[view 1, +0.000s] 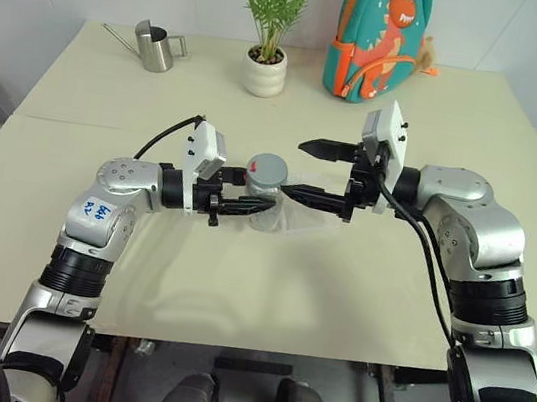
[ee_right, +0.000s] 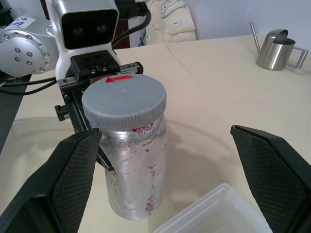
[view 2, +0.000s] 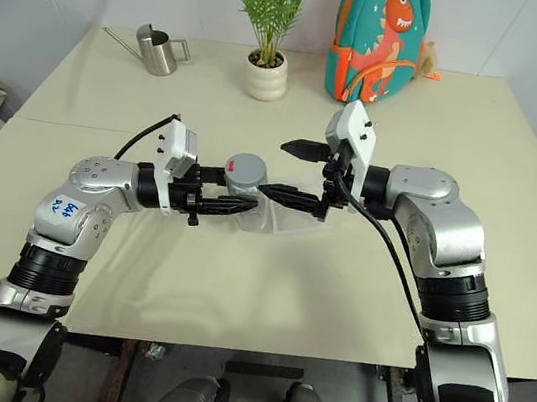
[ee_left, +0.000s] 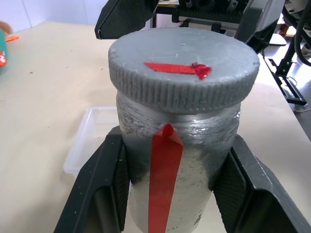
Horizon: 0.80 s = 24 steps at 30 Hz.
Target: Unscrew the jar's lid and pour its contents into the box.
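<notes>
Clamped on the body of the jar (view 1: 266, 193), the left gripper (view 1: 248, 205) holds it upright above the cream table (view 1: 265, 292), while the right gripper (view 1: 315, 175) stands wide open just beside it, both fingertips still short of the lid (ee_right: 124, 102). Under both lies the clear plastic box (ee_right: 218, 213), half covered by the fingers and hard to make out. The jar is silvery grey with a red strip down its side; its ribbed grey lid is on and carries a red mark. Its contents cannot be seen through the wall. Farther back stand a dinosaur backpack (view 1: 379, 38), a potted plant (view 1: 272, 30) and a steel watering can (view 1: 155, 46).
</notes>
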Each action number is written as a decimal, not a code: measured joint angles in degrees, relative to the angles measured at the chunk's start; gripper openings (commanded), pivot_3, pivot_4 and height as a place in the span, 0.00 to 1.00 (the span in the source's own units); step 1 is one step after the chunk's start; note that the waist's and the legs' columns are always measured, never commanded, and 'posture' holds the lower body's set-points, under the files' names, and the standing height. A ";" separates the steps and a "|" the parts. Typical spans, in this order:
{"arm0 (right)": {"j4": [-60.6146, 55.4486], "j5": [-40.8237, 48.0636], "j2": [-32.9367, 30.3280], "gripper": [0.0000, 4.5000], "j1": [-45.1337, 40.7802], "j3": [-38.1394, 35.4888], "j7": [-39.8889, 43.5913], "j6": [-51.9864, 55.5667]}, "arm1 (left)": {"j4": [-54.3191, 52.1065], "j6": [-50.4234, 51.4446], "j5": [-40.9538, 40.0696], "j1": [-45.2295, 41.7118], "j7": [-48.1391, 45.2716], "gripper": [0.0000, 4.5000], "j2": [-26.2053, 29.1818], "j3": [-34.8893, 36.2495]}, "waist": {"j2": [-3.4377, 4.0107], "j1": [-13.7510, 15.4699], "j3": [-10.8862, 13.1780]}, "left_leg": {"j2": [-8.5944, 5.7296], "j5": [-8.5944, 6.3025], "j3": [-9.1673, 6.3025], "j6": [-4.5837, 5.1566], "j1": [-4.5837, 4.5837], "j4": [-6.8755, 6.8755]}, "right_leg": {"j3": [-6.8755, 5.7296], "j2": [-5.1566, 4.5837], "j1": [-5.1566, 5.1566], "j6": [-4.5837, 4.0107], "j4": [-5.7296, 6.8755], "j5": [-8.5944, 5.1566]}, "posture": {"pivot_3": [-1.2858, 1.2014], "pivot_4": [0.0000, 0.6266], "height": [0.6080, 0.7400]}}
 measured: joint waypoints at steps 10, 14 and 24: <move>-1.61 4.00 -0.05 1.00 0.22 -0.42 3.10 2.51 | -0.04 0.00 0.00 0.07 -0.35 0.43 0.17 0.01 | 0.00 0.17 0.00 | -0.03 0.00 -0.01 0.00 -0.01 0.01 | -0.01 -0.04 0.02 0.00 -0.03 0.00 | 0.52 0.24 1.00; -1.67 4.54 0.80 1.00 -0.01 -1.03 1.87 3.56 | -0.27 0.01 0.00 0.25 -0.35 0.43 0.21 0.01 | 0.00 0.15 0.00 | -0.02 0.00 -0.01 0.00 0.00 0.02 | -0.01 -0.04 0.01 0.00 0.00 0.00 | 0.52 0.24 1.00; -0.99 2.41 6.54 1.00 -2.55 1.26 -1.71 3.44 | -1.27 0.08 0.00 0.44 -0.35 0.43 0.24 0.01 | 0.00 0.12 0.00 | -0.03 0.00 -0.02 0.00 -0.01 0.02 | -0.01 -0.05 0.00 0.00 0.01 0.00 | 0.52 0.24 1.00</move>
